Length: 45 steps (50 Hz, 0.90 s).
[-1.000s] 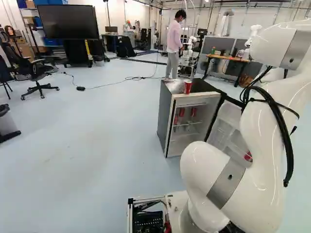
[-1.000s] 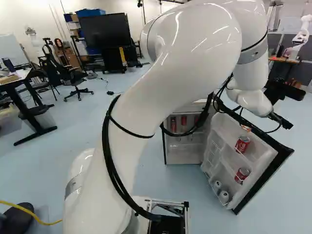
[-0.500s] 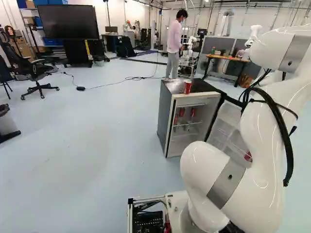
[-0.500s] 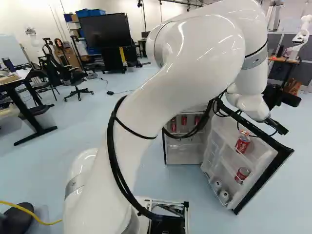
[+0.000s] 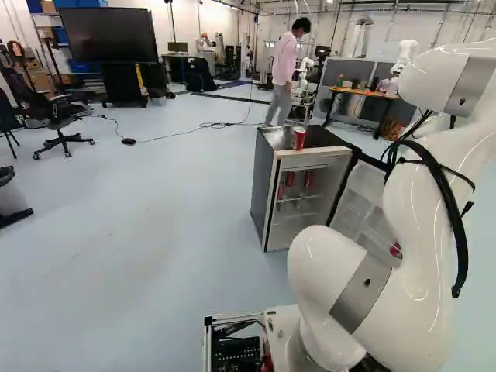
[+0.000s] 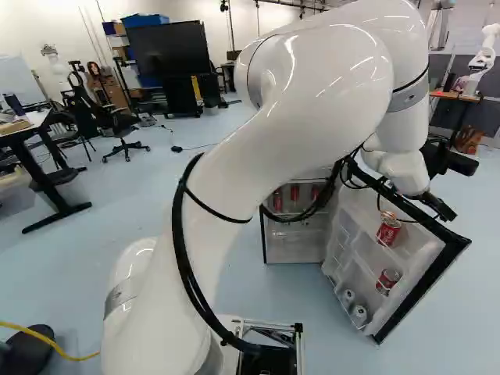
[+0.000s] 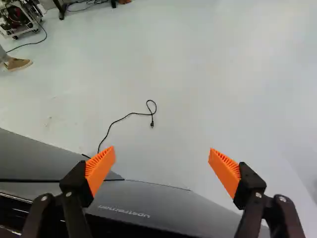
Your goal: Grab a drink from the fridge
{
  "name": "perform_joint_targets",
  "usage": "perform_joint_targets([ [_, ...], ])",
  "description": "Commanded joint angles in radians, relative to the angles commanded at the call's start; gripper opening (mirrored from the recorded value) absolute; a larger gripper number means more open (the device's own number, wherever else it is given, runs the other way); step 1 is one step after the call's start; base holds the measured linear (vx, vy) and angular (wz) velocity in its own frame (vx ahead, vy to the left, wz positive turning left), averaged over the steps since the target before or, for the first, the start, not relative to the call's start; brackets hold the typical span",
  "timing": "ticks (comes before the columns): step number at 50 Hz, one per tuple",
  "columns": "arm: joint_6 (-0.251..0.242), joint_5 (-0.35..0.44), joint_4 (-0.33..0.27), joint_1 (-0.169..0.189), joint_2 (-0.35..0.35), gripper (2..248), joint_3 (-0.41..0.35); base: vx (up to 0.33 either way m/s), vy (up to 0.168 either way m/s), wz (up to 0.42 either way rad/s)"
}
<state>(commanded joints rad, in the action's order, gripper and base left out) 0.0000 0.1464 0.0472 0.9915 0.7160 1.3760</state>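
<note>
In the right base view my gripper (image 6: 444, 208) is at the upper outer edge of the open fridge door (image 6: 422, 262). The wrist view shows the gripper (image 7: 162, 154) open, nothing between its orange pads; the dark grey fridge door (image 7: 143, 201) lies beneath its fingers. Red cans stand in the door racks, an upper can (image 6: 389, 230) and a lower can (image 6: 387, 281), with paler cans (image 6: 358, 315) at the bottom. More red cans (image 6: 294, 193) are on a shelf inside the fridge, partly hidden by my arm. The fridge body (image 5: 264, 190) stands beyond the arm.
A red cup (image 5: 299, 139) stands on the fridge top. Past the door a black cable (image 7: 130, 115) lies on the floor. A desk (image 6: 47, 133) and office chair (image 6: 117, 125) are at the left of the right base view; another robot (image 6: 483, 58) stands far right.
My arm has shifted a little; in the right base view the gripper has come down and then leftward, closer over the door's edge. The base, fridge and cans have stayed put.
</note>
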Motion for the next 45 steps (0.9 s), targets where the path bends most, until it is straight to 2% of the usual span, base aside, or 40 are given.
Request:
perform_joint_targets([
  [16, 0.0, -0.058, -0.009, 0.0, 0.0, 247, 0.0, 0.0, 0.0, 0.0],
  [45, 0.0, -0.063, -0.01, 0.0, 0.0, 247, 0.0, 0.0, 0.0, 0.0],
])
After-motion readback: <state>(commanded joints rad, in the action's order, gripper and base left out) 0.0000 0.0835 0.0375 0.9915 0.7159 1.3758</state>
